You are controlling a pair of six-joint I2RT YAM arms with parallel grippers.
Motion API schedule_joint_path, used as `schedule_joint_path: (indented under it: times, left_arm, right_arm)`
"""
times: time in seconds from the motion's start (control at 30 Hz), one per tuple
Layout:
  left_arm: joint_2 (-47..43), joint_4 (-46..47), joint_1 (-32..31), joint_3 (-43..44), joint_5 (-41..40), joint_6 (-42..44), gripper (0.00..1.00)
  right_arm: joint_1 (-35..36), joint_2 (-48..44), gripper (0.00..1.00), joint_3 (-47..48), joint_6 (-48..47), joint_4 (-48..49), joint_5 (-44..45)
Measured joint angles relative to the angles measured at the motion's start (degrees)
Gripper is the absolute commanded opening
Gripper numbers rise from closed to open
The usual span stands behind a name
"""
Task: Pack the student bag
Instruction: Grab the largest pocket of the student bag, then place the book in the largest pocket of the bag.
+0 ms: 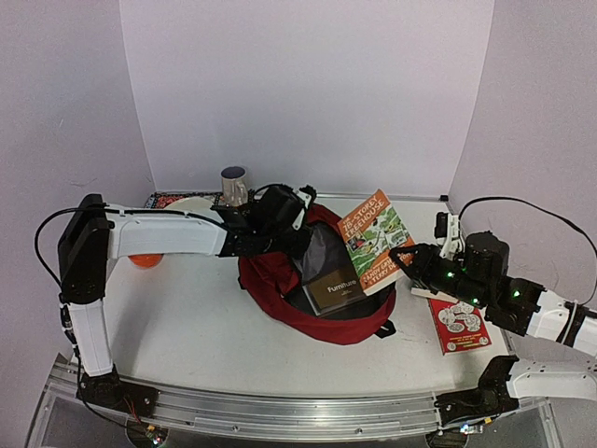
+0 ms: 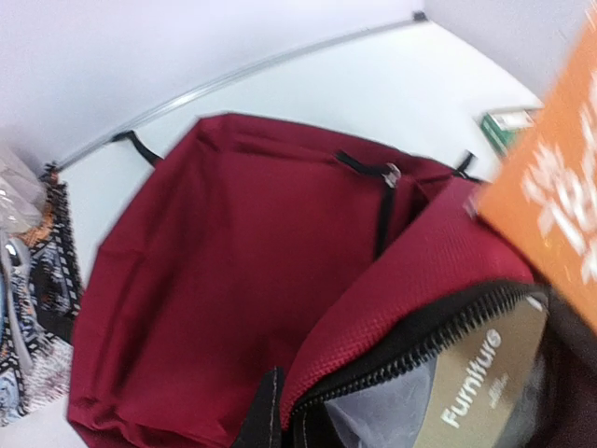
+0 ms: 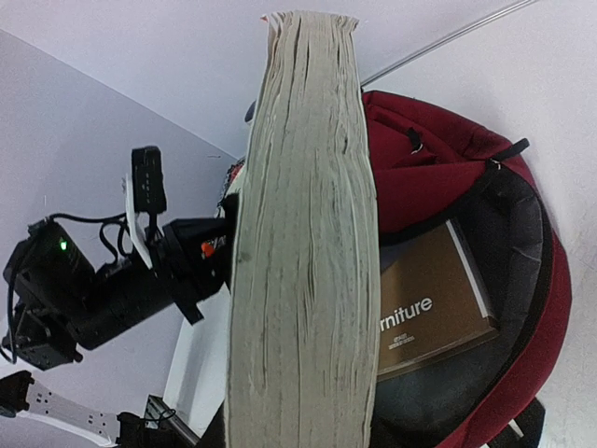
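The student bag (image 1: 275, 278) is a dark red backpack lying open mid-table, also seen in the left wrist view (image 2: 224, 261) and the right wrist view (image 3: 429, 177). A brown "Furniture" book (image 1: 334, 285) lies inside its mouth. My left gripper (image 1: 284, 238) is shut on the bag's upper-left rim; its fingertips show at the bottom of its own view. My right gripper (image 1: 403, 257) is shut on an orange and green book (image 1: 375, 241), tilted over the bag's right edge. That book's page edge (image 3: 303, 252) fills the right wrist view and hides the fingers.
A red book (image 1: 459, 327) lies flat on the table at the right. At the back left stand a metal cup (image 1: 233, 185), a white plate (image 1: 191, 203) and a patterned cloth (image 1: 168, 199). An orange ball (image 1: 145, 259) sits under my left arm.
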Motion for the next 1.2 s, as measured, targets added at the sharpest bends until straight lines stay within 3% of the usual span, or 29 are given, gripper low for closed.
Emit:
schedule_joint_path:
  times: [0.77,0.97,1.2]
  left_arm:
    - [0.7,-7.1,4.6,16.7,1.0,-8.1,0.0]
    - [0.7,-7.7,4.7,16.7,7.2,-10.5,0.0]
    - [0.5,-7.7,4.7,15.5,18.7,-11.0,0.0]
  right_arm:
    - [0.1,5.0,0.0,-5.2,6.2,6.1,-10.2]
    - [0.1,7.4,0.0,-8.2,8.5,9.2,-9.7]
    - [0.0,19.9,0.0,-7.5,11.1,20.3,-9.9]
